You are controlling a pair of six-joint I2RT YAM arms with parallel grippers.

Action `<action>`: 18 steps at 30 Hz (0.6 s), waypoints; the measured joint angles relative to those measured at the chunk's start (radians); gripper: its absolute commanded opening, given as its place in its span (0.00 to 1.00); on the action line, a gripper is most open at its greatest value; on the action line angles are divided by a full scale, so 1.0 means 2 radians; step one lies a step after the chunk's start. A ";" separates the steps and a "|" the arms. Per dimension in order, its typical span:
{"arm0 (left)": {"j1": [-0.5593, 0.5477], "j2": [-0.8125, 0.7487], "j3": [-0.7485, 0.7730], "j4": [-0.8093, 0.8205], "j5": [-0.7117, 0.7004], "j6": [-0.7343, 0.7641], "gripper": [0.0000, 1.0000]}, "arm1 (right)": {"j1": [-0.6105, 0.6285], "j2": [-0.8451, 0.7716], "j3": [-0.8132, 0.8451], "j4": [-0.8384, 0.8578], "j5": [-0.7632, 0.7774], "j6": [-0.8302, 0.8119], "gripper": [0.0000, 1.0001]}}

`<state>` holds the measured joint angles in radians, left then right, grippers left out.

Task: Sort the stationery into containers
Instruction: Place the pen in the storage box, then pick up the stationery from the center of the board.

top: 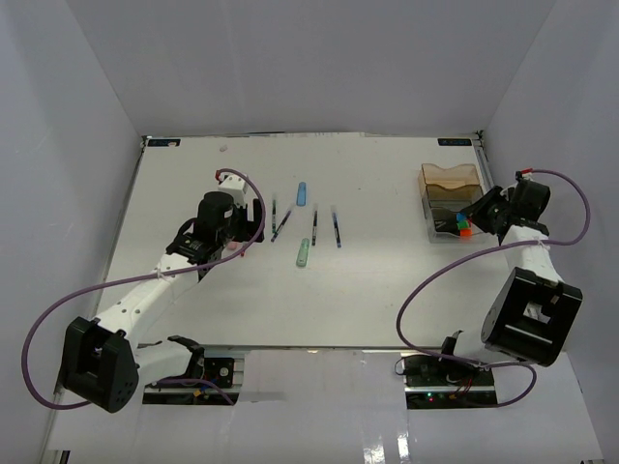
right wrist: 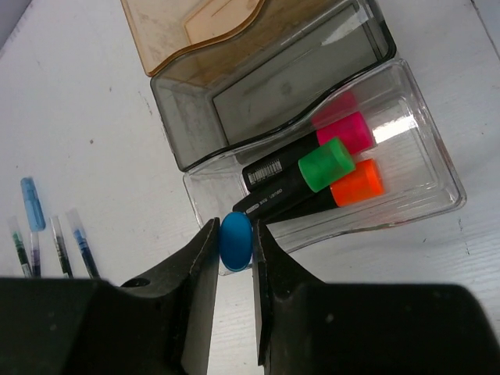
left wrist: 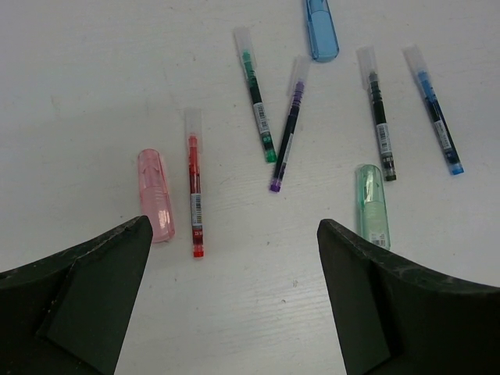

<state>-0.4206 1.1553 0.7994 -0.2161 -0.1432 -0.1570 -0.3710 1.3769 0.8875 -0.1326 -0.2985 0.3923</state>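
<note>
The right gripper (right wrist: 234, 244) is closed on a blue-capped marker (right wrist: 235, 236) at the lower centre of the right wrist frame, just at the near wall of the clear tray (right wrist: 437, 168). That tray holds a pink-capped marker (right wrist: 355, 131), a green-capped marker (right wrist: 336, 162) and an orange-capped marker (right wrist: 357, 182). The left gripper (left wrist: 234, 230) stands wide and holds nothing; a red pen (left wrist: 194, 195) and a pink piece (left wrist: 156, 195) lie at centre left of its frame, and a mint piece (left wrist: 373, 207) at centre right.

Pens (top: 336, 225) scattered mid-table, left claw (top: 259, 222) beside them, right claw (top: 465, 221) at trays (top: 430, 175)
</note>
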 measured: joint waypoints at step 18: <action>0.006 0.000 0.001 -0.004 -0.002 -0.011 0.98 | 0.053 -0.025 0.036 -0.036 0.095 -0.039 0.85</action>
<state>-0.4084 1.1553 0.8009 -0.2241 -0.1474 -0.1795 -0.2642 1.3262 0.9604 -0.2054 -0.1078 0.3149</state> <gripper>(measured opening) 0.979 0.843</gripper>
